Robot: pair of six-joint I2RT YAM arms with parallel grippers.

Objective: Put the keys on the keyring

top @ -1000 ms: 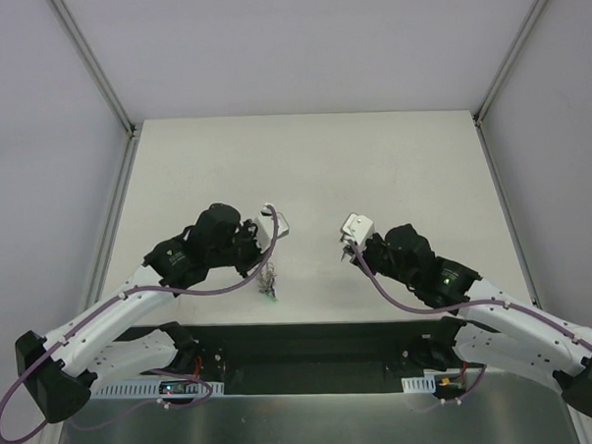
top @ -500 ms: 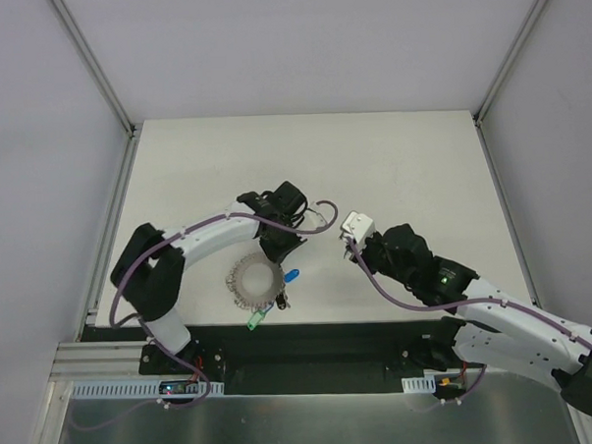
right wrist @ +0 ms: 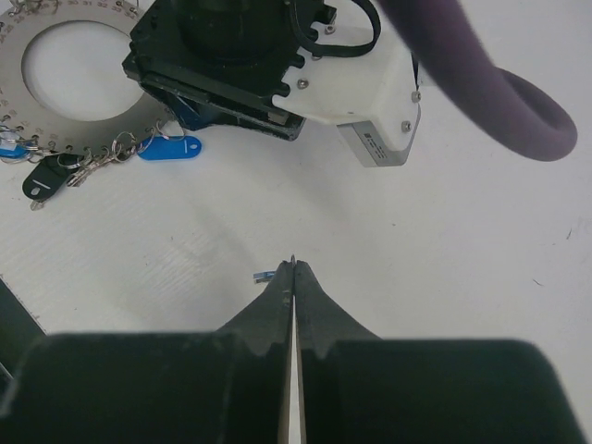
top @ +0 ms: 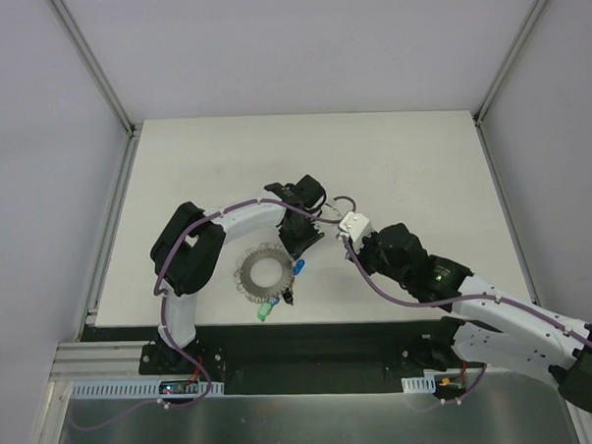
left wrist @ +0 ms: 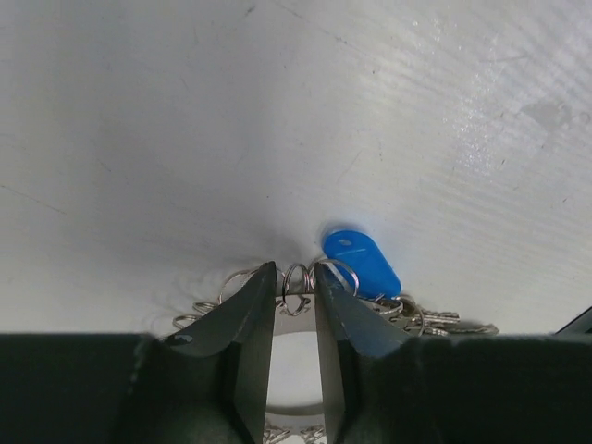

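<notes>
The keyring (top: 241, 275) is lying flat on the table (top: 392, 159), keys (top: 298, 266) trailing off its right rim, where the nearer left gripper (left wrist: 296, 282) is straddling a rim loop, jaws narrowly parted, grip unclear, the right gripper (right wrist: 292, 273) hovering clenched beyond.

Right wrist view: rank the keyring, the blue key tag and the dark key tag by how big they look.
1. keyring: largest, though cut off by the frame edge.
2. blue key tag and dark key tag: look about alike, not ranked.
</notes>
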